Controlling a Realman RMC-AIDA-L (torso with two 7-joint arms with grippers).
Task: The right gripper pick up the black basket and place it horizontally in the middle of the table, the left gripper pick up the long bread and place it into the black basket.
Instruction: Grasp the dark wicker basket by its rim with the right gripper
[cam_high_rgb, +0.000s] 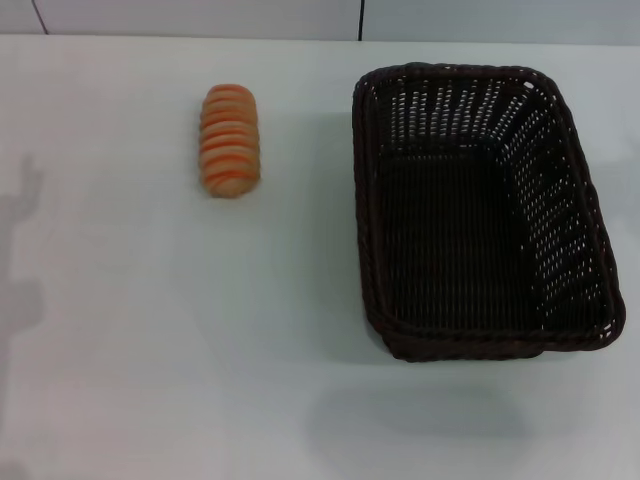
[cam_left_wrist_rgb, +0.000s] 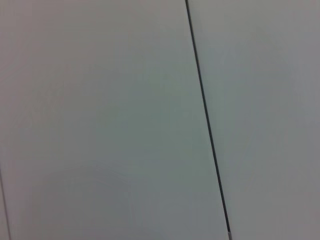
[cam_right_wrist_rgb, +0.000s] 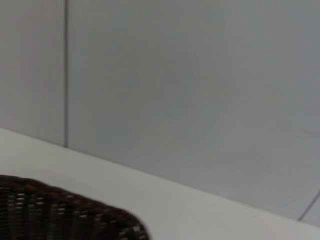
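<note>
two things are sitting on the white bench (cam_high_rgb: 150, 330) – the black basket (cam_high_rgb: 470, 210) is lying toward the right, lengthwise front to back, and the long bread (cam_high_rgb: 231, 141) is resting farther back on the left, well apart. neither tool is showing – their state cannot be told.

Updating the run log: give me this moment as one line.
black basket: empty, right side of table | long bread: on table, left of basket | both end effectors: out of view
</note>
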